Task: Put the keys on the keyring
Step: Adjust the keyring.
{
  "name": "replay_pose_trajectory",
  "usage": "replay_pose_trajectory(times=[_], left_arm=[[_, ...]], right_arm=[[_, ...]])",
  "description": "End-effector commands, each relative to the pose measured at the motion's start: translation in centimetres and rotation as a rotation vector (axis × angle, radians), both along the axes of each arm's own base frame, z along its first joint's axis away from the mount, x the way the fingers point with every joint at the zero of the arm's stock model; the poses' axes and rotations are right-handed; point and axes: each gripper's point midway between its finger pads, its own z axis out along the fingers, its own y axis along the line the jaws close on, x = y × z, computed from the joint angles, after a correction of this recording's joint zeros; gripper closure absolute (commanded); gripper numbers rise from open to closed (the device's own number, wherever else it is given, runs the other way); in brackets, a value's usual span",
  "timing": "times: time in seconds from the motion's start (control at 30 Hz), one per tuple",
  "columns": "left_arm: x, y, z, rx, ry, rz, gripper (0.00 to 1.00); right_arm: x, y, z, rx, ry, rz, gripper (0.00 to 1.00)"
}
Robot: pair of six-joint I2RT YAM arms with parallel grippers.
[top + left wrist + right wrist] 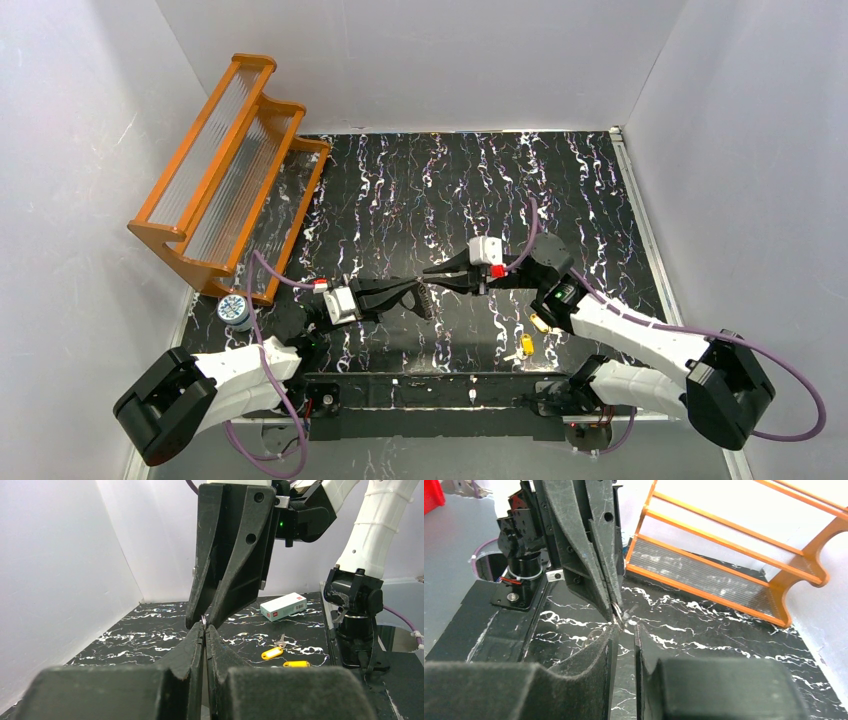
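Note:
The keyring (204,622) is a thin metal loop seen edge-on, pinched at the tips of my left gripper (205,626), which is shut on it above the middle of the table. My right gripper (626,627) meets it tip to tip from the opposite side. Its jaws stand slightly apart with the keyring showing in the gap, and its left fingertip sits just below the keyring (616,611). In the top view the left gripper (424,298) and the right gripper (430,273) nearly touch. Two yellow-headed keys (271,653) (296,664) lie loose on the table beside the right arm's base (526,345) (541,325).
An orange rack (225,170) stands at the back left against the wall. A small white box (283,606) lies on the table beyond the keys. A small round blue-and-white object (233,310) sits near the left edge. White walls close in three sides.

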Motion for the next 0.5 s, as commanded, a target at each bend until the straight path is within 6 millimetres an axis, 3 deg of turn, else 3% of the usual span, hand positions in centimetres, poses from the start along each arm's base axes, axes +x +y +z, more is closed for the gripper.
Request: replay_pose_trajectory(times=[0.0,0.2,0.47], left_arm=[[-0.7,0.5,2.2,-0.063,-0.071,-0.007,1.0],[-0.7,0.4,2.2,-0.062,-0.071,-0.009,1.0],[-0.8,0.4,2.2,-0.061,-0.075,-0.013,1.0]], right_arm=[[0.5,-0.5,2.7,0.079,-0.08,-0.052,0.74],[-0.4,-0.2,2.5,0.069,-0.088,0.012,0.68],[-0.9,0.4,2.0,0.05,-0.079,0.08,0.72]])
